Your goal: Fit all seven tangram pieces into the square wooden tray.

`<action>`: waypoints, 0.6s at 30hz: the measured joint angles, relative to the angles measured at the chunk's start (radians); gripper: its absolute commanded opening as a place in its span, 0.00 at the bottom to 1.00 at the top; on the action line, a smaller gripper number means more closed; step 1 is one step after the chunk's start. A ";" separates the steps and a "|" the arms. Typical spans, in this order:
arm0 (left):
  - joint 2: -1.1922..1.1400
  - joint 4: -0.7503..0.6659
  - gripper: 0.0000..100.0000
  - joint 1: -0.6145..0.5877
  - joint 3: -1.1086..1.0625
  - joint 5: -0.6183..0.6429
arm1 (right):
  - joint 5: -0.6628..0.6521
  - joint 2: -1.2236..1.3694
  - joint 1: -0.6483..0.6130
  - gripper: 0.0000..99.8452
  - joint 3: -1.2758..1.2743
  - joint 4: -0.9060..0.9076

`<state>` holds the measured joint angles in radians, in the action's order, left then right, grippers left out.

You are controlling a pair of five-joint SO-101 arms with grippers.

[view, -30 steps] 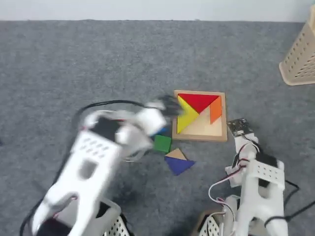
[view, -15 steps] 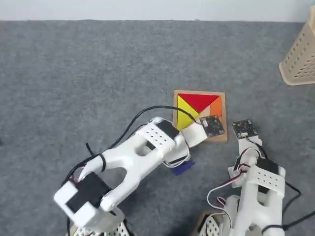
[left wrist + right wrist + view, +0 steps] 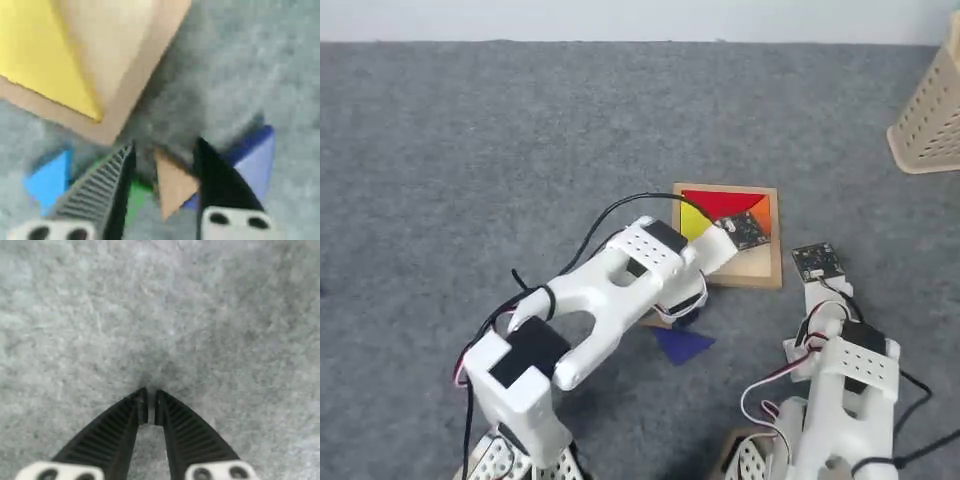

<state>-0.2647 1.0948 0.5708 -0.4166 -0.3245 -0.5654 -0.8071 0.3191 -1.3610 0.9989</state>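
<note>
Left claw [image 3: 164, 150]: the fingers are being held apart and pointed down at the counter [image 3: 240, 60], and nothing is being gripped.
Tan triangle [image 3: 172, 182]: it is being straddled by the left claw, lying flat between the two fingers. Whether either finger is touching it cannot be told.
Green piece [image 3: 135, 197]: it is lying just beside the tan triangle and is being partly covered by the ribbed finger [image 3: 105, 185].
Light blue piece [image 3: 47, 177]: it is lying on the counter outside the left claw, beyond the ribbed finger.
Dark blue triangle [image 3: 255, 160]: it is lying outside the left claw on the opposite side, partly hidden behind the smooth finger [image 3: 220, 180] and just beside the tan triangle.
Square wooden tray [image 3: 145, 85]: it is sitting just ahead of the left claw's tips, with one corner turned toward them.
Yellow piece [image 3: 45, 50]: it is seated in the square wooden tray, with bare tray floor beside it.
Red triangle [image 3: 725, 203]: it is seated in the tray, on the side farthest from the left claw.
Orange piece [image 3: 767, 215]: it is seated in the tray next to the red triangle and is being partly covered by the left arm's wrist.
Right claw [image 3: 148, 400]: the fingers are being held almost together with only a thin slit between them and nothing in it. It is hanging over bare counter, apart from the pieces.
Perforated basket [image 3: 930, 120]: it is standing well apart from both claws.
</note>
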 measured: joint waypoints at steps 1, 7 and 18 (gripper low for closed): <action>0.000 0.005 0.17 0.000 0.005 0.002 | 0.000 0.000 0.000 0.05 0.000 0.000; -0.002 0.038 0.18 -0.002 0.015 0.002 | 0.000 -0.002 0.000 0.05 -0.006 0.000; 0.327 0.098 0.18 -0.015 -0.161 0.035 | 0.000 -0.009 0.000 0.05 -0.006 0.000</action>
<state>0.0621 1.1930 0.5554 -0.5777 -0.2892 -0.5654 -0.8163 0.3191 -1.3671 0.9989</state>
